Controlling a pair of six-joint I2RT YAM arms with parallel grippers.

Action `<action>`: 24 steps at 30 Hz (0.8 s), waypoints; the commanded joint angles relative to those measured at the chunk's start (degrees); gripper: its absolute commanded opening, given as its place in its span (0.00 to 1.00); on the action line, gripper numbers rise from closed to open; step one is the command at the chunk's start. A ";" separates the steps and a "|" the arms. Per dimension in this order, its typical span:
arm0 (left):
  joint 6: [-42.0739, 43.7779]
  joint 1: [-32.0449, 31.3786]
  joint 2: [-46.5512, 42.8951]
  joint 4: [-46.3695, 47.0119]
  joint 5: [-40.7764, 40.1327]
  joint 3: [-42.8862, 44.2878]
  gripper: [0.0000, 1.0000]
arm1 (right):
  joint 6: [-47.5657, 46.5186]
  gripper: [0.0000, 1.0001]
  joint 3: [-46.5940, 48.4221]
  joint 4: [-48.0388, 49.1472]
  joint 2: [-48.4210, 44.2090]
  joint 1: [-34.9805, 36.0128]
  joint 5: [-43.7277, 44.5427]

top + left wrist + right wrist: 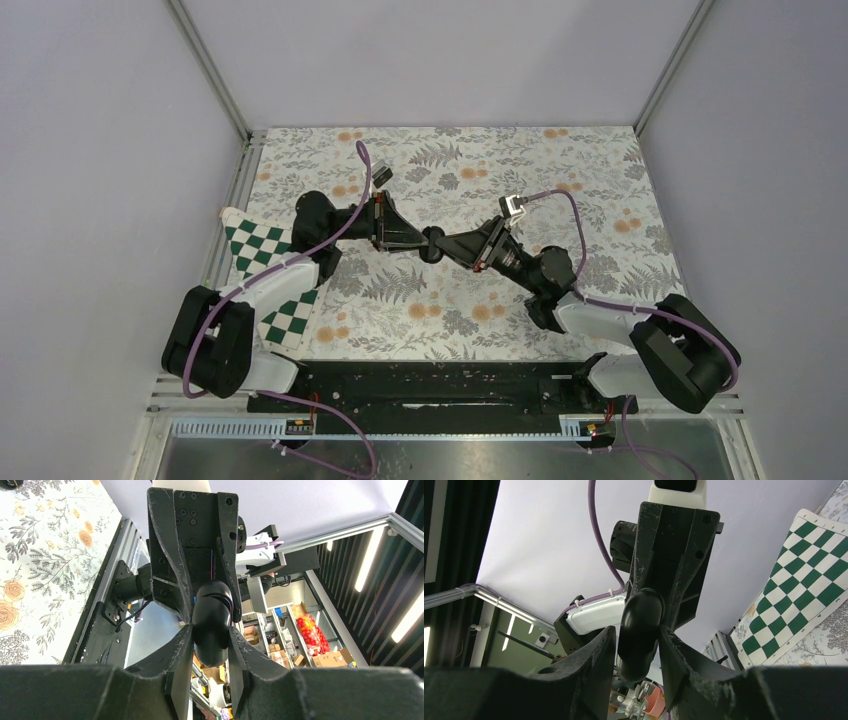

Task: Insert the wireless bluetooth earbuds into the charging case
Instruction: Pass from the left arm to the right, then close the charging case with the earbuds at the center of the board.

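Jaws: the left pair is closed on an object and the right pair is still closing around the same object. The left gripper pinches one end of it and the right gripper is closing around the other, tip to tip.
Task's thing: the small black rounded pebble-shaped charging case hangs in the air between the two grippers, above the middle of the table and touching no surface.
Case lid: a seam crosses its shell in the left wrist view. We see no lid raised, and we cannot tell whether anything sits inside.
Earbuds: the tiny black wireless earbuds show in none of our views. They may be hidden by the arms or too small to make out.
Underneath: the floral-patterned table cover lies well below the case. A green-and-white checkered sheet lies at the left edge, crossed by the left arm.
Risk: we judge that the smooth rounded shell could squirt out if either grip tightens off-centre, or if one lets go before the other is secure, dropping the case onto the cover. Arms pulling apart unevenly could also twist it loose.
Count: one case, two grippers, one checkered sheet, no earbuds seen.
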 commanded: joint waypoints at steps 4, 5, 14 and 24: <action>2.87 0.33 -1.23 -1.52 -0.27 1.57 0.00 | 0.15 0.41 2.13 5.59 1.01 1.26 -2.24; 2.94 0.33 -1.28 -1.70 -0.28 1.57 0.00 | 0.17 0.39 2.16 5.60 1.13 1.25 -2.27; 5.81 0.31 -2.20 -6.66 -0.43 2.99 0.28 | 1.05 0.17 1.95 5.53 2.41 1.26 -1.04; 14.71 0.35 -5.25 -19.36 -1.27 5.10 0.83 | 1.08 0.14 0.91 5.49 3.95 1.29 0.43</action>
